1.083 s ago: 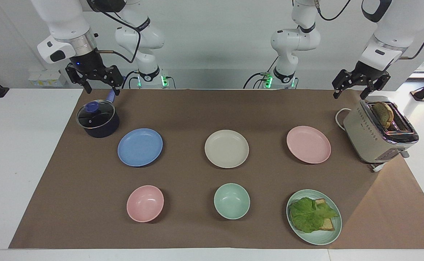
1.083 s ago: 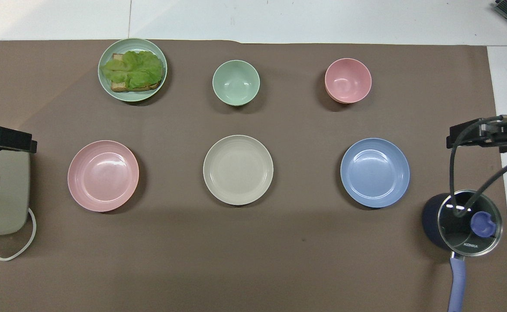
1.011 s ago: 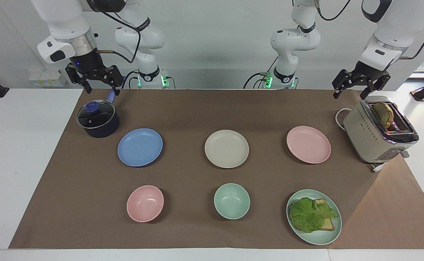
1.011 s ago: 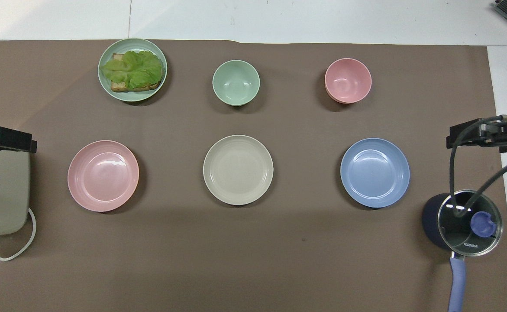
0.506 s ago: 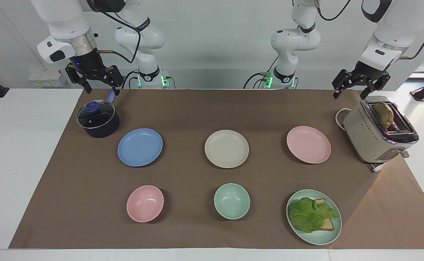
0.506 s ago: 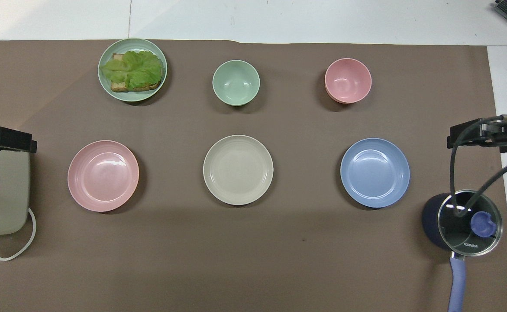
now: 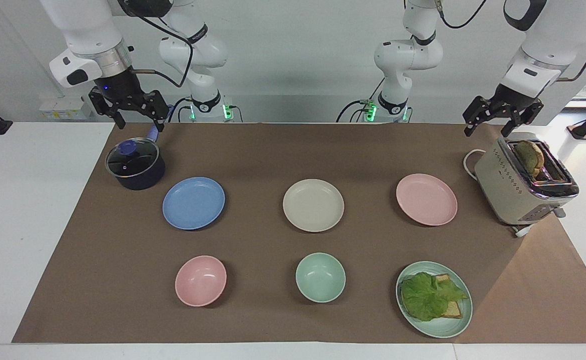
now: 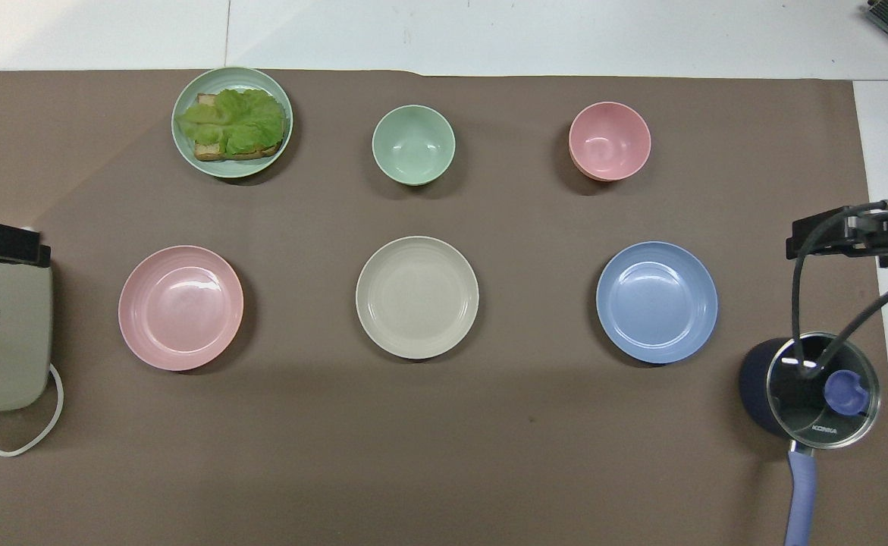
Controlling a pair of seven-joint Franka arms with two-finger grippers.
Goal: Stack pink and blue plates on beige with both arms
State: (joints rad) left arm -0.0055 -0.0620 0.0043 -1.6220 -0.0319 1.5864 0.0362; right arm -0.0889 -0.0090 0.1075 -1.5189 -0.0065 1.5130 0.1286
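Three plates lie in a row on the brown mat: the blue plate (image 7: 193,203) (image 8: 657,302) toward the right arm's end, the beige plate (image 7: 313,205) (image 8: 417,297) in the middle, and the pink plate (image 7: 426,199) (image 8: 180,307) toward the left arm's end. Nothing is on any of them. My right gripper (image 7: 141,125) (image 8: 845,235) hangs open and empty over the pot's end of the mat. Above the toaster's corner, my left gripper (image 7: 485,132) (image 8: 0,243) is also open and empty. Neither gripper touches a plate.
A dark lidded pot (image 7: 135,164) stands beside the blue plate. A toaster (image 7: 523,182) with bread stands beside the pink plate. Farther from the robots sit a pink bowl (image 7: 200,280), a mint-green bowl (image 7: 320,277) and a green plate (image 7: 438,332) holding a lettuce sandwich.
Both grippers have barely moved. The plates have not moved.
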